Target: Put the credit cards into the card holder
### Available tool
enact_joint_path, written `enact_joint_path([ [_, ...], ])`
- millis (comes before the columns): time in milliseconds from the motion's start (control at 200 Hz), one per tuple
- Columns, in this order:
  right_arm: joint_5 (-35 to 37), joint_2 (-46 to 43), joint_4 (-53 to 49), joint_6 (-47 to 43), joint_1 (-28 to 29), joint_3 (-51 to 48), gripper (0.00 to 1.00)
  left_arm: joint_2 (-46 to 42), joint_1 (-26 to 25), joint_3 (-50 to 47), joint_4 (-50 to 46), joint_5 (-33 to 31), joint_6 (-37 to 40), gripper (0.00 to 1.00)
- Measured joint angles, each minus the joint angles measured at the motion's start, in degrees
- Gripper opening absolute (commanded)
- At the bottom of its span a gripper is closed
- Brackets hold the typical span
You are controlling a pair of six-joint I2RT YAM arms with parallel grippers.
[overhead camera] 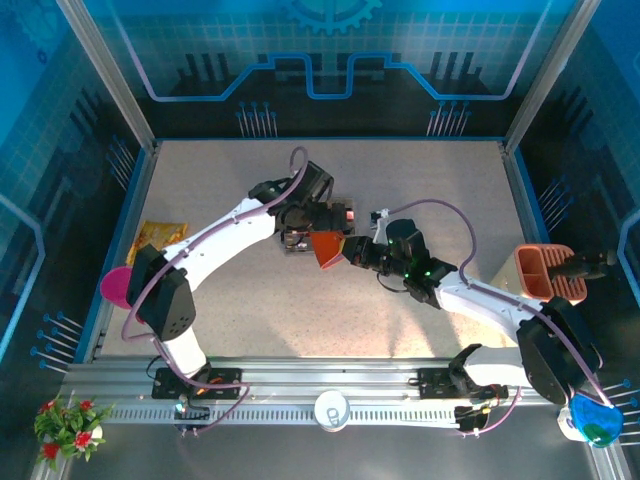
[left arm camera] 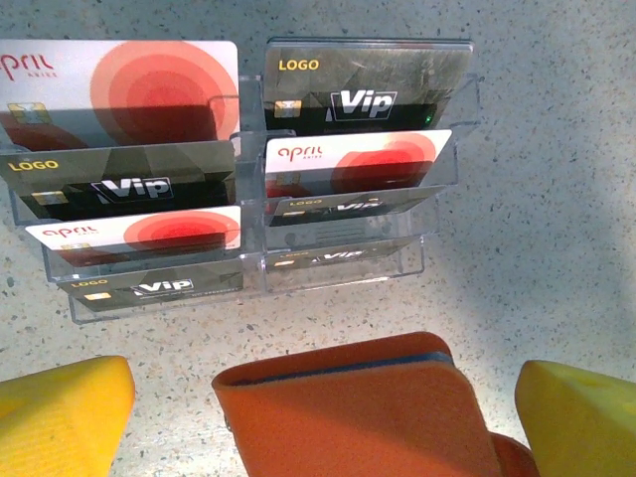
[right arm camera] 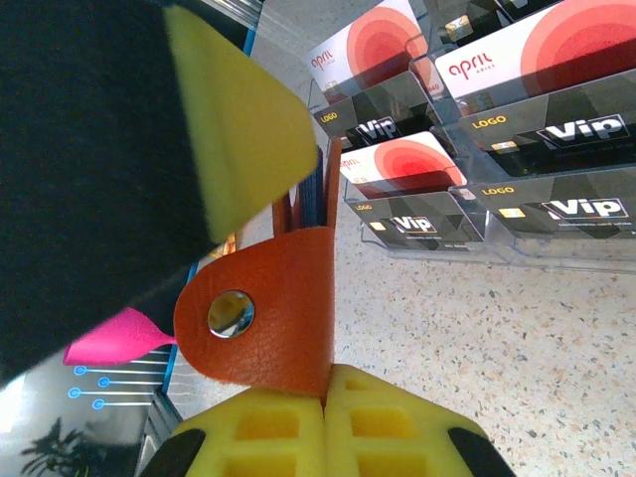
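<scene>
The credit cards (left arm camera: 368, 94) stand in a clear tiered rack (left arm camera: 343, 273) on the table, some dark with "Vip" print and some white with red circles; the cards (right arm camera: 556, 60) are also seen in the right wrist view. The orange card holder (left arm camera: 363, 417) is held upright just in front of the rack, a grey-blue lining edge showing at its top. My right gripper (right arm camera: 326, 397) is shut on the card holder's snap flap (right arm camera: 263, 323). My left gripper (left arm camera: 323, 417) is open, with its yellow fingertips (left arm camera: 60, 417) wide on either side of the card holder and not touching it.
A yellow snack packet (overhead camera: 158, 235) and a pink object (overhead camera: 115, 287) lie at the table's left edge. An orange ribbed basket (overhead camera: 545, 272) sits at the right edge. A paper cup (overhead camera: 331, 408) stands on the front rail between the arm bases.
</scene>
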Motion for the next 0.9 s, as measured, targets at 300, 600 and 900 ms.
enact_joint_path([
  [300, 1.92, -2.05, -1.64, 0.04, -0.04, -0.63, 0.0, -0.13, -0.37, -1.7, 0.96, -0.02, -0.09, 0.99],
  [600, 2.8, -2.62, -3.21, 0.07, -0.5, -2.29, 0.0, -5.35, -0.52, -8.02, 1.79, -1.81, -0.44, 0.99],
  [900, 4.31, -4.79, -3.82, 0.94, -1.31, -4.83, 0.0, -9.05, -0.5, -16.0, 2.21, -3.43, -0.44, 0.99],
])
